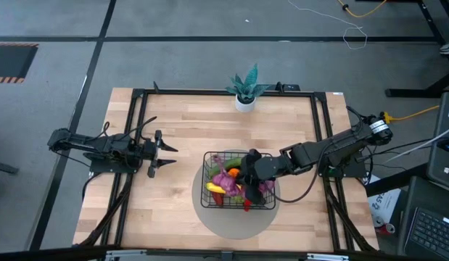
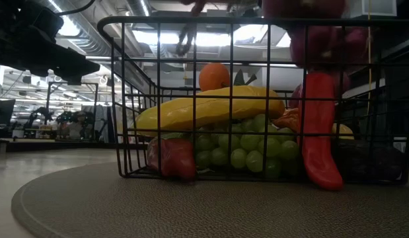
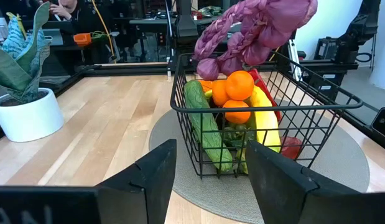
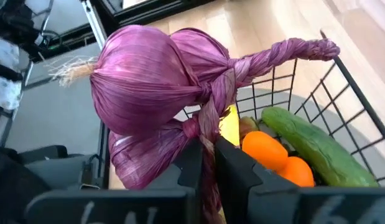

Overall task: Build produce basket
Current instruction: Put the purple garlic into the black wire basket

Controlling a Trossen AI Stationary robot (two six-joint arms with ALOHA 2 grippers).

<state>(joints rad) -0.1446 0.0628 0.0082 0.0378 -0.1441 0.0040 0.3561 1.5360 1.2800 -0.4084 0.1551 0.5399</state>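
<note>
Right gripper [image 4: 208, 165] is clamped on the braided stem of the purple string [image 4: 161, 93], bulbs hanging above the basket [image 1: 268, 205]. In the high view the gripper sits over the basket's centre-right, lower middle of the frame. The basket rests on the grey disc [image 1: 202, 214] and is already loaded: banana [image 2: 211, 109], green grapes [image 2: 247, 149], cucumber [image 3: 204, 127], oranges [image 3: 240, 85], red pepper [image 2: 320, 132].

Step in hand, as it reads: lower the string into the basket and let go.

Doing it well:
- The string is long and floppy, so it should go down over the middle of the pile, not near a wall, or the tail drapes over the rim.
- The braid end already reaches toward the rim in the right wrist view (upper right of that frame); it likely needs to come inward before release.
- Descend until the bulbs rest on the fruit, then open. A drop from height could roll the oranges.
- The pile is near rim height, so expect the string to sit on top, not nestle in.

Left gripper [image 3: 208, 180] waits on the left of the table, fingers part open, empty, pointed at the basket.

Hard to see:
- Low view cuts off the string at the top edge; only a purple lump upper right.
- High view: the arm covers much of the basket's right half.
- Gap between bulbs and pile can't be judged.
- Dark lump at the lower right of the low view is unclear.
- Potted plant [image 1: 246, 90] sits at the top edge of the table, well clear.
</note>
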